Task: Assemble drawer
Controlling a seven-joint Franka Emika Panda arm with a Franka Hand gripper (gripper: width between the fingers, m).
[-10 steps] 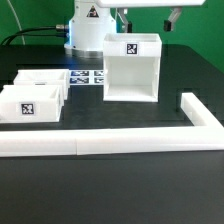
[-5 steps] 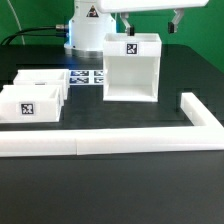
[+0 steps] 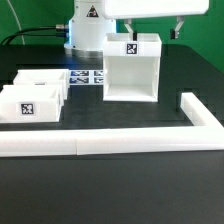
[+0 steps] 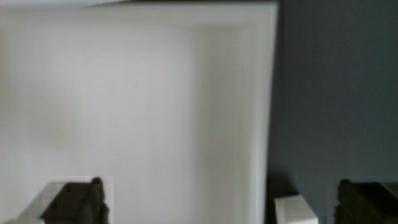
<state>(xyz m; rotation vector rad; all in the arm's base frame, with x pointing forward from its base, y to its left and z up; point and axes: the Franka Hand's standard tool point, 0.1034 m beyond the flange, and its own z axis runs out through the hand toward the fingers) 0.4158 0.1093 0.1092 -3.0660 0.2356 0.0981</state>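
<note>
Black bench (image 3: 140, 190) carries the drawer case (image 3: 130, 75), which stands upright near the middle with its open face toward the camera. Two smaller drawer boxes, one (image 3: 44, 82) just behind the other (image 3: 30, 104), sit toward the exterior view's left, with the marker board (image 3: 90, 78) lying between them and the case. A white L-shaped rail (image 3: 120, 146) runs along the front. The jaws hang spread wide above the case's top, holding nothing. In the wrist view one finger (image 4: 71, 200) is over the white top and the other is past its edge.
</note>
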